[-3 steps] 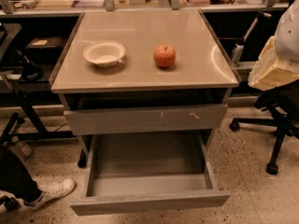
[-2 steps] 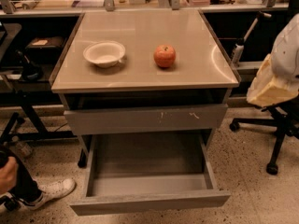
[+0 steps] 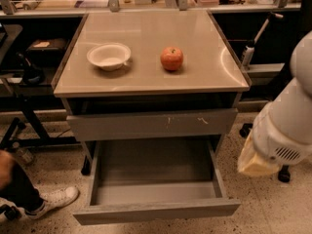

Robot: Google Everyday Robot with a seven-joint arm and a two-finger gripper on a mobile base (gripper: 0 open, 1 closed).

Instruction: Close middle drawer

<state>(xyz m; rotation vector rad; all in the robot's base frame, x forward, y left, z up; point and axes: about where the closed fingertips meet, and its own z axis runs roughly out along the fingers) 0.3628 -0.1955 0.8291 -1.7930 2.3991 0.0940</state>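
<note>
The middle drawer [image 3: 155,210] is pulled far out of the grey cabinet, low in the view. Its plain flat front faces me and its grey box interior [image 3: 153,172] holds nothing. Above it, the taller grey front with small white scratches [image 3: 151,124] stands slightly out from the cabinet. My white arm [image 3: 285,130] hangs at the right, just right of the open drawer's right side and apart from it. Its lowest visible part is a yellowish piece [image 3: 256,162]. My gripper is visible at the arm's lower end.
A white bowl [image 3: 109,56] and a red apple [image 3: 171,58] sit on the cabinet top [image 3: 146,79]. A person's leg and white shoe [image 3: 51,199] are on the floor at the left. Office chair wheels [image 3: 282,175] stand at the right, desks behind.
My arm has come down and to the left, closer to the right side of the open drawer. The person's hand at the left has shifted. The drawers have not moved.
</note>
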